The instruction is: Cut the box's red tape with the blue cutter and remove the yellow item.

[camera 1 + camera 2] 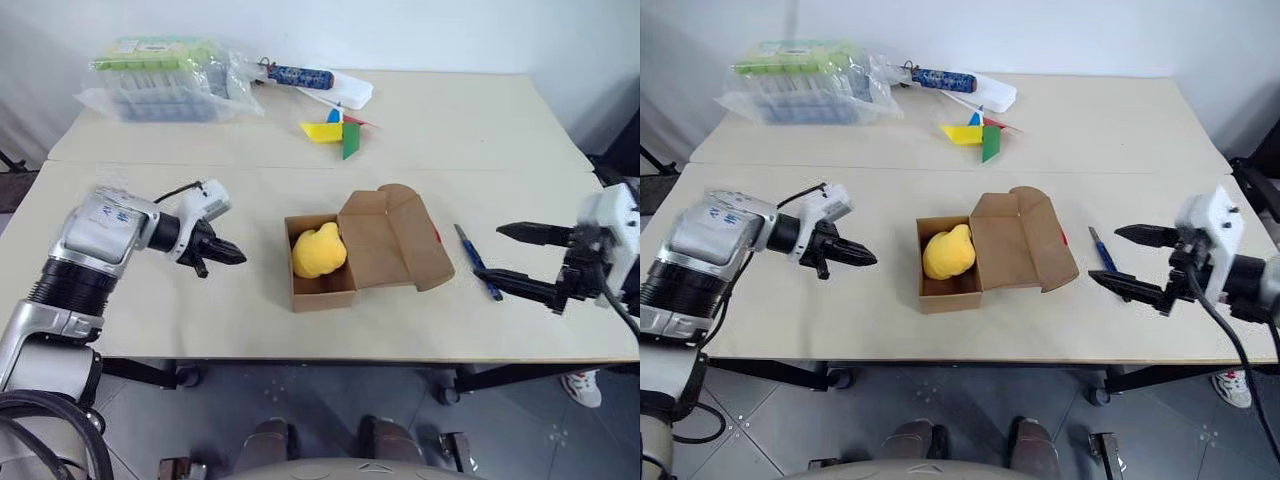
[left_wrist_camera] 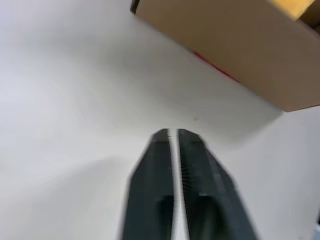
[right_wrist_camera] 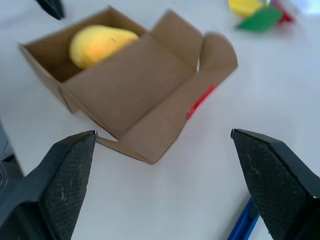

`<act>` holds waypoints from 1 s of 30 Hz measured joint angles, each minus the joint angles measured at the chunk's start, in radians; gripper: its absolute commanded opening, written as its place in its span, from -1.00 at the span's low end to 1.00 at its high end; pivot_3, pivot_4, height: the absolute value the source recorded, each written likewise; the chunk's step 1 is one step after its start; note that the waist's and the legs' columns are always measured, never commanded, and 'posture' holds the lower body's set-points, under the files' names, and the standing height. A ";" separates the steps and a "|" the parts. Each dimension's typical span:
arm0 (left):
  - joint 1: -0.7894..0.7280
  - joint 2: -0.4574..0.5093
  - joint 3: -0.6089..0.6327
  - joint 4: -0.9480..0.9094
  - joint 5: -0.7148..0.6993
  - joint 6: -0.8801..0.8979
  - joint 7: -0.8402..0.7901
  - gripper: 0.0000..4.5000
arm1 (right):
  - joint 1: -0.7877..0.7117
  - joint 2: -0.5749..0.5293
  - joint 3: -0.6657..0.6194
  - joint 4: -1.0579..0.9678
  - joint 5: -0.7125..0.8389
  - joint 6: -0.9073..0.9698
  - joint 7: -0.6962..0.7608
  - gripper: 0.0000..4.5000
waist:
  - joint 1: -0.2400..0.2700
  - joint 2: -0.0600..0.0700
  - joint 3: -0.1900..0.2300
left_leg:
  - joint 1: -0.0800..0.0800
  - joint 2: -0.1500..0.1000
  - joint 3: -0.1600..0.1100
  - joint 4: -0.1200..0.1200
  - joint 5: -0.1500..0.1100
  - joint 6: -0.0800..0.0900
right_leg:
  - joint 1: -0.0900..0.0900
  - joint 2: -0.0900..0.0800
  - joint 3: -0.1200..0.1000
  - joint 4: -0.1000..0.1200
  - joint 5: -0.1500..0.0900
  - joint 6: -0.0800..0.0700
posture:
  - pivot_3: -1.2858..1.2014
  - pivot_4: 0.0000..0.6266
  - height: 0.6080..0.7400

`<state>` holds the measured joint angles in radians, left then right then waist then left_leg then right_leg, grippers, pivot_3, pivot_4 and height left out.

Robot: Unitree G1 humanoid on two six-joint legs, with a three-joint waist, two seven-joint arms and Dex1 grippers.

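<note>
1 box (image 1: 330,262) sits mid-bench, lid thrown open toward 3 o'clock, flap propped at an angle off the bench (image 1: 200,320). Inside the open compartment: 1 yellow item (image 1: 319,250), resting against the far wall, nothing gripping it. 1 strip of red tape (image 3: 201,101) on the lid's outer edge, seen best in the right wrist view; in the head views just a sliver at the flap's 3 o'clock side.

1 blue cutter (image 1: 478,262) lies flat on the bench just past the lid at 3 o'clock, untouched, running roughly 11-to-5.

2 grippers. Right gripper (image 1: 524,257) hovers at 3 o'clock of the cutter, near it but apart, fingers (image 3: 70,175) spread wide w/ nothing between them, pointing back toward the box. Left gripper (image 1: 226,252) at 9 o'clock of the box, a gap of bare bench between, tips aimed at the box wall; its fingers (image 2: 155,180) nearly together, only a thin slit between, holding nothing.

Far side of the bench, 12 o'clock & beyond: 1 multicoloured paper pinwheel (image 1: 338,128) at approx 12; 1 blue-patterned tube w/ white end (image 1: 318,82) behind it at 12; 1 clear plastic package w/ green labels (image 1: 165,80) off at 10–11 o'clock. All three well apart from the box.
</note>
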<state>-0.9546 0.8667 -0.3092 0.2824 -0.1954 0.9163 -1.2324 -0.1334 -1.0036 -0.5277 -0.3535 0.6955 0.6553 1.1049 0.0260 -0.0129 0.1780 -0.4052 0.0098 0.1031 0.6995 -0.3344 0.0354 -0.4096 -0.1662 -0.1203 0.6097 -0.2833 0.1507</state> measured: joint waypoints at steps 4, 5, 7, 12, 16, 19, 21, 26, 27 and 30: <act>-0.053 0.015 -0.001 -0.005 -0.001 0.000 -0.041 0.16 | 0.078 -0.001 -0.042 -0.039 0.016 -0.059 0.091 1.00 | 0.000 0.000 0.000 | 0.001 0.000 0.000 0.000 0.000 0.000 | 0.001 0.000 0.000 0.001 0.000 0.000 | 0.03 -0.52 1.00; -0.061 0.014 -0.005 -0.005 -0.001 0.000 -0.053 0.30 | 0.100 -0.001 -0.049 -0.044 0.018 -0.066 0.108 1.00 | 0.001 0.000 0.000 | 0.001 0.000 0.000 0.000 0.000 0.000 | 0.001 0.000 0.000 0.001 0.000 0.000 | 0.03 -0.52 1.00; -0.082 0.007 -0.013 0.002 -0.001 -0.003 -0.079 0.57 | 0.140 -0.002 -0.074 -0.058 0.024 -0.068 0.137 1.00 | 0.002 0.000 0.000 | 0.001 0.000 0.000 0.000 0.000 0.000 | 0.001 0.000 0.000 0.001 0.000 0.000 | 0.03 -0.52 1.00; -0.226 -0.078 -0.030 0.028 0.006 -0.093 -0.129 0.99 | 0.176 -0.006 -0.137 -0.078 0.039 -0.068 0.153 1.00 | 0.010 -0.001 0.001 | 0.001 0.000 -0.001 0.002 0.000 0.000 | 0.003 0.000 0.000 -0.001 0.000 0.000 | 0.03 -0.52 1.00; -0.260 -0.154 -0.054 0.051 0.021 -0.191 -0.154 0.99 | 0.171 0.003 -0.152 -0.100 0.063 -0.066 0.114 1.00 | 0.006 -0.001 0.001 | 0.001 0.000 -0.001 0.001 0.000 0.000 | 0.002 0.001 0.000 0.001 0.000 0.000 | 0.03 -0.52 1.00; -0.261 -0.198 -0.086 0.075 0.045 -0.250 -0.180 0.99 | 0.199 0.026 -0.175 -0.142 0.089 -0.064 0.090 1.00 | 0.002 -0.001 0.001 | 0.001 0.000 -0.001 0.001 0.000 0.000 | 0.001 0.001 -0.001 0.001 0.000 0.000 | 0.03 -0.52 1.00; -0.261 -0.226 -0.116 0.094 0.073 -0.290 -0.190 0.99 | 0.222 0.040 -0.190 -0.169 0.108 -0.064 0.076 1.00 | 0.002 -0.001 0.001 | 0.001 0.000 -0.001 0.001 0.000 0.000 | 0.001 0.001 0.000 0.001 0.000 0.000 | 0.03 -0.52 1.00; -0.260 -0.310 -0.197 0.199 0.180 -0.444 -0.170 0.99 | 0.222 0.076 -0.192 -0.245 0.174 -0.057 -0.012 1.00 | 0.003 -0.001 0.001 | 0.001 0.000 -0.001 0.002 0.000 0.000 | 0.002 0.001 0.001 0.000 0.000 0.000 | 0.03 -0.52 1.00; -0.260 -0.321 -0.205 0.217 0.197 -0.472 -0.165 0.99 | 0.216 0.076 -0.192 -0.255 0.191 -0.051 -0.035 1.00 | 0.003 -0.001 0.001 | 0.001 0.000 -0.001 0.002 0.000 0.000 | 0.002 0.001 0.001 0.000 0.000 0.000 | 0.03 -0.52 1.00; -0.260 -0.358 -0.214 0.277 0.236 -0.536 -0.153 0.99 | 0.199 0.076 -0.189 -0.279 0.233 -0.038 -0.093 1.00 | 0.003 -0.001 0.001 | 0.001 0.000 -0.003 0.002 0.000 0.000 | 0.001 0.001 0.000 0.000 0.000 0.000 | 0.03 -0.52 1.00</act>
<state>-1.2147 0.5089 -0.5228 0.5590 0.0407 0.3803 -1.3855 0.0660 -0.9273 -0.7169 -0.6328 0.9283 0.6176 1.0116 0.0291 -0.0143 0.1789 -0.4045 0.0099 0.1002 0.7017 -0.3344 0.0355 -0.4081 -0.1656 -0.1199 0.6100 -0.2833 0.1506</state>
